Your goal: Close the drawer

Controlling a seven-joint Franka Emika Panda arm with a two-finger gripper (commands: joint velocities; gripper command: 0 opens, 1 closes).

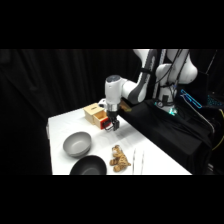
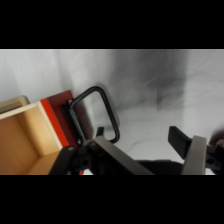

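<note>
Your drawer [image 1: 103,123] sits pulled out of the little tan wooden box [image 1: 93,112] at about 11 o'clock on the white surface [image 1: 150,155], above the grey bowl [image 1: 77,143]. In the wrist view you look down into its open tan tray at 8 o'clock, with the red front [image 2: 59,107] beside it and a black loop handle [image 2: 95,114] standing off that front.

The pincer [image 1: 111,126] hangs right at the drawer's red front. Its fingers stand wide apart with nothing between them: one finger [image 2: 107,150] lies close against the handle, the other [image 2: 192,150] is well off at 4 o'clock over bare surface.

Judge the drawer as light, rigid wood that should slide easily; the box looks just as light and may skid across the surface if you shove hard. You need no grip here. Set a finger flat against the red front, near the handle's base, and push straight along the slide. Push off-centre and the drawer may jam or turn the box.

Keep clear of the black bowl [image 1: 89,166] and the brown lumpy toy [image 1: 119,158] at 6 o'clock.
</note>
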